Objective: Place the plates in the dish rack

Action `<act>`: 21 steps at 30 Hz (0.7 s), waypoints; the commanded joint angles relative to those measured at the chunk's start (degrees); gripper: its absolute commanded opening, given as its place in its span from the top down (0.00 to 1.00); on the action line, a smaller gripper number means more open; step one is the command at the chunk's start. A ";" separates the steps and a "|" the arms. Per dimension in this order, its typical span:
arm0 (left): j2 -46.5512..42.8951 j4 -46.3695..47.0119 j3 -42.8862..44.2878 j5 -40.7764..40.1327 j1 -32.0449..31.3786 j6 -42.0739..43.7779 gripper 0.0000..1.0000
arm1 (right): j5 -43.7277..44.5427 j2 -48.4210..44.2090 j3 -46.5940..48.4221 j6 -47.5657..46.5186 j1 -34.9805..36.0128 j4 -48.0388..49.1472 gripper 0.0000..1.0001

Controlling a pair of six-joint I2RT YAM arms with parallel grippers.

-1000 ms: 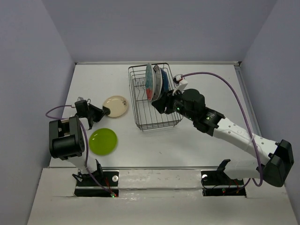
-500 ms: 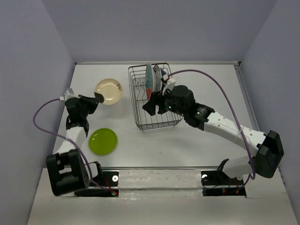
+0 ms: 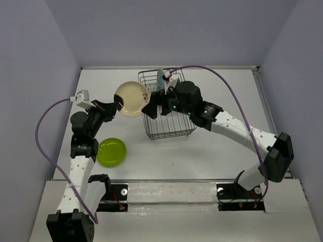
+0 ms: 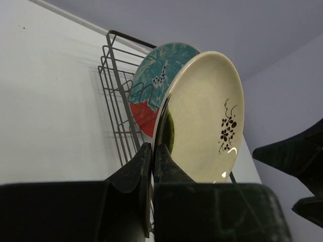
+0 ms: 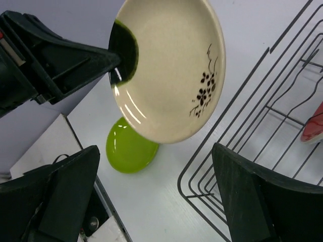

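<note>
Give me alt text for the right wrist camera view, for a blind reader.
The left tool pinches the rim of a cream plate with a dark flower sprig, holding it up beside the wire dish rack. A lime green plate lies on the white table below, and the dark fingers of the right tool stand wide apart at the bottom corners.

Our right gripper [image 3: 153, 107] crowds the left side of the dish rack [image 3: 171, 132], just beside the cream plate [image 3: 130, 98]. We see upright plates [image 3: 161, 80] filling its far end; its near half is free.
</note>
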 commanded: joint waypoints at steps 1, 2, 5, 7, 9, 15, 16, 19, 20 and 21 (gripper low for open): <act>-4.19 -0.80 0.65 8.19 -2.21 3.29 0.94 | 5.50 -0.78 2.38 -1.50 0.07 -1.55 0.01; -4.46 -0.80 0.47 8.89 -2.39 3.38 0.94 | 5.60 -0.87 2.12 -1.33 0.07 -1.73 0.01; -5.16 -0.01 -0.50 11.09 -4.67 3.82 0.94 | 4.21 -0.43 1.68 -1.24 -0.46 -1.73 0.02; -5.51 1.04 -0.85 12.76 -5.20 4.26 0.94 | 3.76 0.97 2.20 -1.15 -0.46 -2.08 0.04; -5.52 1.48 -0.41 14.52 -5.99 4.69 0.94 | 4.54 1.50 2.73 -0.54 -0.46 -3.22 0.07; -5.25 -0.61 0.99 13.57 -8.10 7.77 0.49 | 2.17 -0.87 1.41 1.31 -0.46 0.20 0.93; -5.34 -1.58 1.34 12.77 -8.28 8.56 0.36 | 2.70 -1.13 1.50 1.31 -0.46 0.03 0.93; -5.60 -6.50 3.62 8.73 -9.68 11.98 0.01 | 7.61 -1.05 3.08 0.96 -0.46 -1.81 0.93; -5.69 -7.90 4.41 7.50 -10.21 12.95 0.01 | 9.63 -0.61 4.04 0.53 -0.46 -2.51 0.93; -5.95 -10.62 5.81 4.53 -10.82 15.05 0.01 | 14.26 0.79 6.49 0.00 -0.46 -4.35 0.93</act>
